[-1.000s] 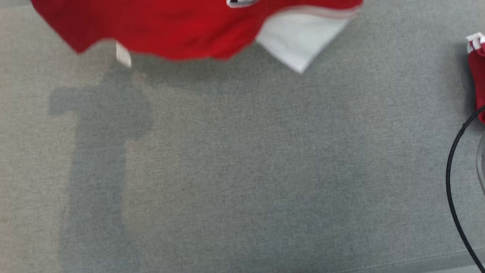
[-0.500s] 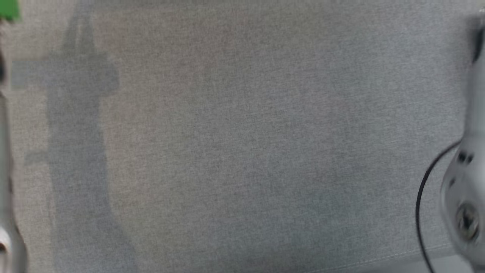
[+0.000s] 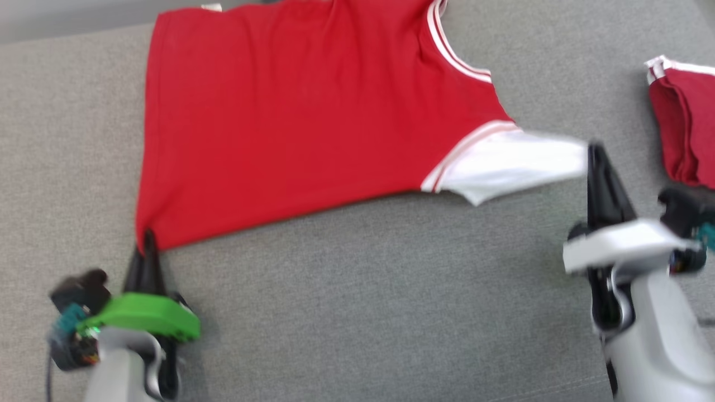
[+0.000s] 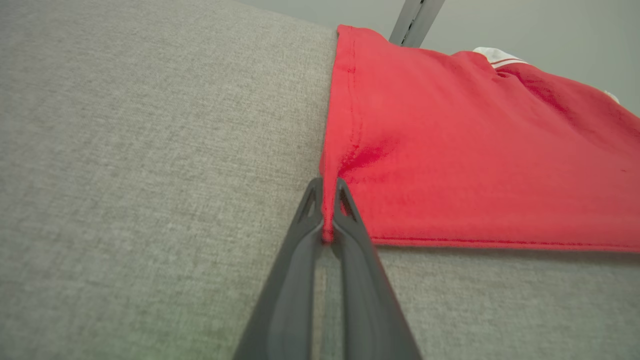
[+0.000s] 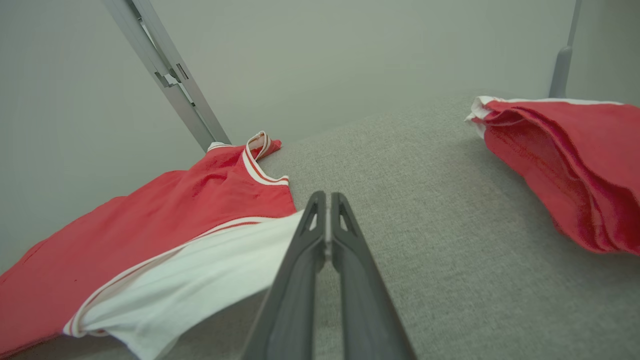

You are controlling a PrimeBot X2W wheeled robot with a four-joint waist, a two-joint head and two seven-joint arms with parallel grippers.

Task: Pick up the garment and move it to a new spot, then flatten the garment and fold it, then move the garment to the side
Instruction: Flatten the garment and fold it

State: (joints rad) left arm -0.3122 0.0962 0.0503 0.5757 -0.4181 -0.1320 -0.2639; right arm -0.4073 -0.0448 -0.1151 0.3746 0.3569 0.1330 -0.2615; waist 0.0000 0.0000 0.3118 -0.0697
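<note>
From where I stand, the red T-shirt point(image 3: 290, 117) runs off the top of the head view beyond the left claw point(image 3: 148, 237), so its far side and part of the collar are lost. Its white sleeve point(image 3: 503, 164) smears into blur toward the right claw point(image 3: 593, 149), and the sleeve's tip slips behind that claw's fingers point(image 5: 295, 260). Right of the right claw, a folded red garment point(image 3: 684, 128) is cut by the picture's edge, and I cannot tell what kind it is.
</note>
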